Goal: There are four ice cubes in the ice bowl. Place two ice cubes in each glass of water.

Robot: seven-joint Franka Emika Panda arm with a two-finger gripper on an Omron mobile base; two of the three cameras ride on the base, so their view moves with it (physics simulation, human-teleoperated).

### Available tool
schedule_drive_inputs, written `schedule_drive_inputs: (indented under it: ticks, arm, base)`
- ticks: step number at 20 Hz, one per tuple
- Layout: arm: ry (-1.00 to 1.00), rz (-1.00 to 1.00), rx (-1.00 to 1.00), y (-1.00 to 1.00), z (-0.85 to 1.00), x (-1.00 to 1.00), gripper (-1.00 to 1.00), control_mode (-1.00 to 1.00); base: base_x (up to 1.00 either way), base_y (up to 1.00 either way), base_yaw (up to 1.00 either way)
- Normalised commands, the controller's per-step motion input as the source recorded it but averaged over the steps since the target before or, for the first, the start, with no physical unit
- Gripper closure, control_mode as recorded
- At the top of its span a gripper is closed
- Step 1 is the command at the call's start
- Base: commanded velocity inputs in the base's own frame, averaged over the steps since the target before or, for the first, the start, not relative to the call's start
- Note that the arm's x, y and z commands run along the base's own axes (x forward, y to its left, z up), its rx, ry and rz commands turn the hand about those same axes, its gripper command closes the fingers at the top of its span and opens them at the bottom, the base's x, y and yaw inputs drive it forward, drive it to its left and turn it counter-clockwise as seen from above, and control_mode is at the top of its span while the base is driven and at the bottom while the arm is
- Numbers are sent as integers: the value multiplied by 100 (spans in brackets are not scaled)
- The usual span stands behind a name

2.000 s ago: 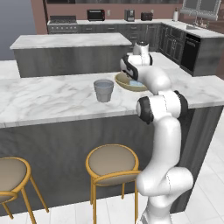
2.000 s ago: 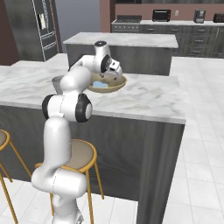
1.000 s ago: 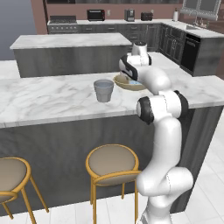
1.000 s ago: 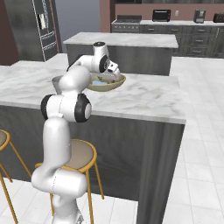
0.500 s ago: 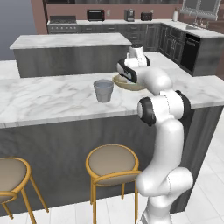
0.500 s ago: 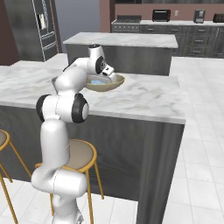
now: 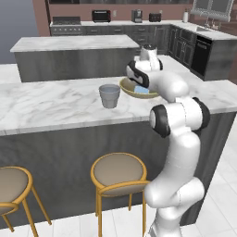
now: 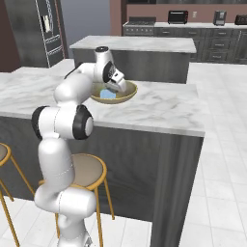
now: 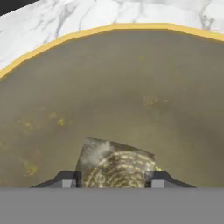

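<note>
Ice cube pinched inside the bowl

Up close we see the gripper (image 9: 113, 180) clamped on an ice cube (image 9: 117, 168) within the ice bowl (image 9: 131, 87); from the left, a glass (image 7: 109, 96) stands beside it on the counter (image 7: 46, 104).

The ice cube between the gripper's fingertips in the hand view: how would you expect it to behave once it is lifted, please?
The ice cube looks small and translucent, so probably light. Its smooth faces suggest it may slip between the fingertips. Being squarish, it should slide rather than roll if dropped back into the ice bowl.
</note>
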Motion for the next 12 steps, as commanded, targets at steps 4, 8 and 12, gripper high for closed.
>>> schedule_drive_inputs:
  ticks: [4,8,12]
  arm:
    - [-37,0,12,0,20,-33,100,-100]
    - [-40,0,14,0,39,-57,100,-100]
    - [-21,6,6,4,94,-58,100,-100]
  base:
    - [0,0,0]
    - [0,0,0]
    - [0,0,0]
